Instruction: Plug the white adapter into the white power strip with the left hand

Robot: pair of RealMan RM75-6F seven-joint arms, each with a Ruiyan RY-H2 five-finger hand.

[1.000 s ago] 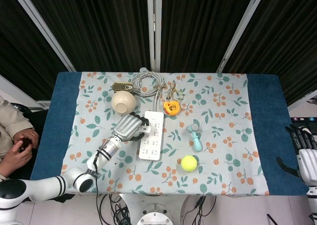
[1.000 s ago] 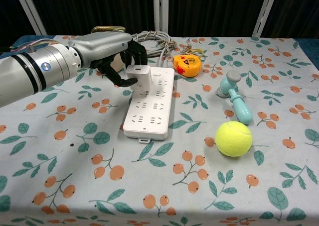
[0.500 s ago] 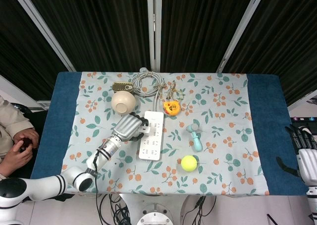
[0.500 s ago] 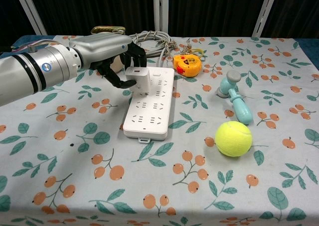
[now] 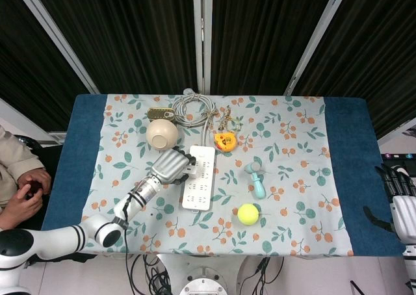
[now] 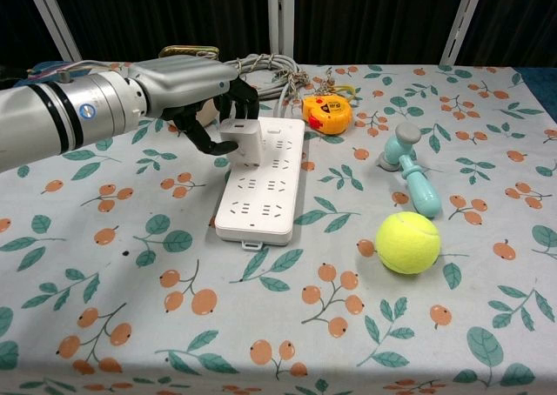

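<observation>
The left hand (image 6: 187, 86) grips the small white cube adapter (image 6: 241, 139) directly over the far-left sockets of the long white plastic power strip (image 6: 261, 183), apparently not fully seated.

Head view: high camera looking steeply down, taking in the whole surface (image 5: 338, 178) with dark curtains along the upper frame. Chest view: low, near camera facing forward across the surface (image 6: 104, 325). Both views share the power strip (image 5: 199, 186) (image 6: 259, 186), tennis ball (image 5: 247, 214) (image 6: 407, 242) and left hand (image 5: 170, 166) (image 6: 187, 86).
</observation>
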